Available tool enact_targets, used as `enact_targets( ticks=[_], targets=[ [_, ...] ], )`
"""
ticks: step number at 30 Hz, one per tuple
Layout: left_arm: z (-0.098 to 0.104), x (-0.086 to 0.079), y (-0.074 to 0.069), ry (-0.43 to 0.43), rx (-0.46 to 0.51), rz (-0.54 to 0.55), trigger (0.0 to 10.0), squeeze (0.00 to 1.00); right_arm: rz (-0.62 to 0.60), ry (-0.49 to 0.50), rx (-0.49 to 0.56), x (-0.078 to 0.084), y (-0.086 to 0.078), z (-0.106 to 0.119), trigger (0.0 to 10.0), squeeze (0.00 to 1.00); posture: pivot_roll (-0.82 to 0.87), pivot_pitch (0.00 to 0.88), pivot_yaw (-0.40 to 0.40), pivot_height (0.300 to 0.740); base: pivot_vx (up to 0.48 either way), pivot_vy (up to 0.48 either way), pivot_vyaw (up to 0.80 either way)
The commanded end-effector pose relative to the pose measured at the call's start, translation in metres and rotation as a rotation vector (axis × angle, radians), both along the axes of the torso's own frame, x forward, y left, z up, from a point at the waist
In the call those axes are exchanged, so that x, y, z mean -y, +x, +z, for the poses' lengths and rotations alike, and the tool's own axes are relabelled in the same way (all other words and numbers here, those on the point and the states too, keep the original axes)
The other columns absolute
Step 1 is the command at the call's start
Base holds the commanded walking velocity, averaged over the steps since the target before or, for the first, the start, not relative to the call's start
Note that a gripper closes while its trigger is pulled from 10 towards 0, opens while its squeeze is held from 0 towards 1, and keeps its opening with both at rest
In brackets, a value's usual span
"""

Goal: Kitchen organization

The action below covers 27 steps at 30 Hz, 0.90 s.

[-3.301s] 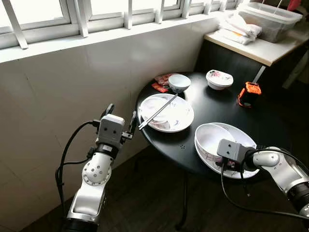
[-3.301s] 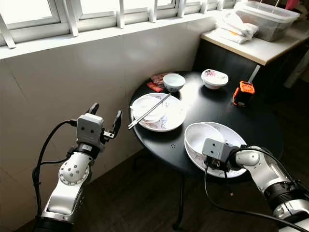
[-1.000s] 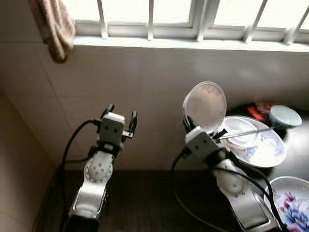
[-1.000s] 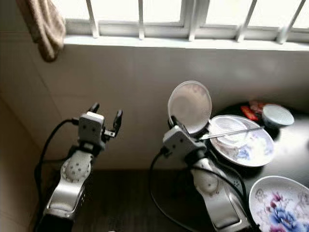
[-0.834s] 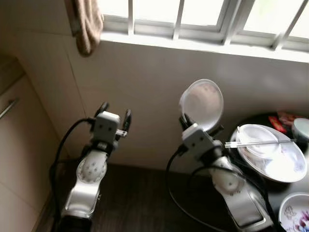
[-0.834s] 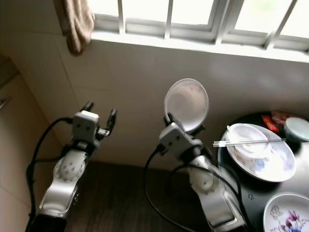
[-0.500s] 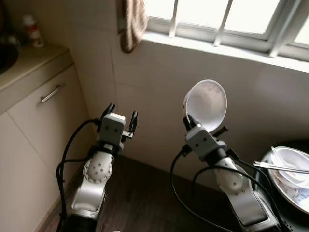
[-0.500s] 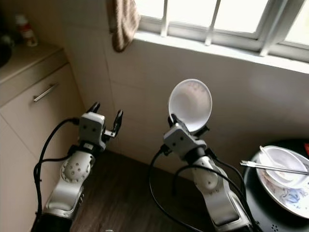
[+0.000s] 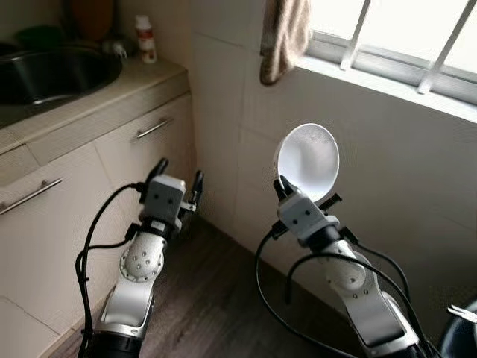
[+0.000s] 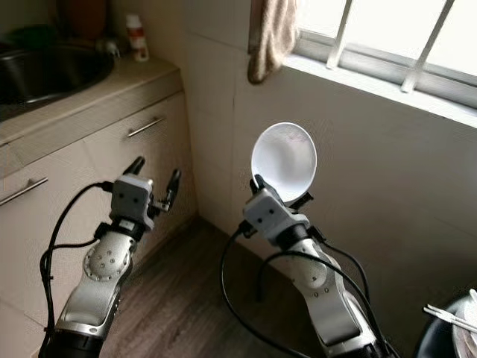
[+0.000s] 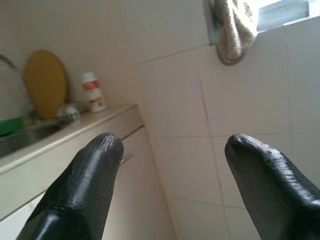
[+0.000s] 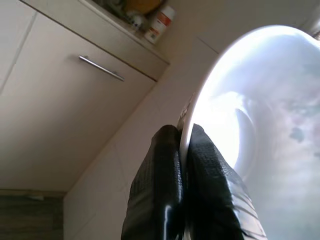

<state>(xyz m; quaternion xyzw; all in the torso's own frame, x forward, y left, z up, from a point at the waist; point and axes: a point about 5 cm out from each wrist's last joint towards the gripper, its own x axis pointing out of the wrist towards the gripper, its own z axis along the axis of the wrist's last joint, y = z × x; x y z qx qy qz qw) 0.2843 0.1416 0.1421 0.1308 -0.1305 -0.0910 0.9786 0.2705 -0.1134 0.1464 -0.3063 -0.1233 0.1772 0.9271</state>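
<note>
Closest to you are the robot's two silver arms, both raised over the dark wood floor (image 9: pixel 216 298). Your right gripper (image 9: pixel 282 186) is pinching the rim of a white bowl (image 9: pixel 307 161). Its two black fingers (image 12: pixel 165 190) are pressed tight on the edge, one on each side. The bowl stands up on its edge just above the gripper, with its hollow side turned toward you. In the right wrist view you can see a faint flower print inside it. The bowl is up in the air and touches only the gripper.

Your left gripper (image 9: pixel 178 177) is off to the left of the bowl, well apart from it. Its fingers are spread wide and hold nothing. In the left wrist view the two black fingertips (image 11: pixel 97 155) stand far apart with the tiled wall between them.

Past the left gripper is a beige cabinet (image 9: pixel 89 179) with metal bar handles (image 9: pixel 153 128). On top of it is the counter (image 9: pixel 97 101) with a dark metal sink (image 9: pixel 52 71) set into it. At the back of the counter stands a small white bottle with a red label (image 9: pixel 144 39). In the left wrist view a round yellow board (image 11: pixel 46 82) leans near the sink.

Behind the bowl is a white tiled wall (image 9: pixel 387 164). Above it is a window with white bars (image 9: pixel 402 33). A brown cloth (image 9: pixel 283 37) hangs at the window's left side, up and to the left of the bowl.

At the far lower right, well apart from the right gripper, you can see the edge of a black table (image 10: pixel 436 339) with a bit of a white dish and the tips of chopsticks (image 10: pixel 447 316).
</note>
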Motion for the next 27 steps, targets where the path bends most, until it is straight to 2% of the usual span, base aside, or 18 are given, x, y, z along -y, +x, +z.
enact_targets(
  ticks=[1, 19, 20, 21, 27],
  targets=[
    [0.0024, 0.0036, -0.0002, 0.015, 0.010, -0.017, 10.0, 0.00, -0.005, 0.013, 0.013, 0.0016, 0.0010, 0.0033, 0.0, 0.00, -0.04, 0.000, -0.089, 0.740, 0.000, 0.000, 0.80],
    [0.0022, 0.0042, -0.0003, 0.021, 0.011, -0.029, 10.0, 0.00, -0.022, 0.024, 0.002, -0.0001, 0.0042, -0.0006, 0.0, 0.00, -0.03, 0.000, -0.082, 0.740, 0.000, 0.000, 0.80],
    [0.0024, 0.0042, -0.0002, 0.021, 0.012, -0.029, 10.0, 0.00, -0.021, 0.027, -0.006, -0.0006, 0.0046, -0.0011, 1.6, 0.00, -0.03, 0.000, -0.082, 0.740, 0.000, 0.000, 0.59],
    [0.0026, 0.0042, -0.0003, 0.019, 0.013, -0.029, 10.0, 0.00, -0.021, 0.042, -0.011, -0.0008, 0.0049, -0.0012, 10.0, 0.00, -0.03, 0.000, -0.083, 0.740, 0.000, 0.000, 0.00],
    [0.0068, 0.0023, -0.0008, -0.017, 0.032, -0.036, 10.0, 0.00, -0.038, 0.047, -0.010, 0.0005, 0.0072, -0.0014, 10.0, 0.00, -0.03, 0.000, -0.083, 0.740, 0.000, 0.000, 0.00]
  ],
)
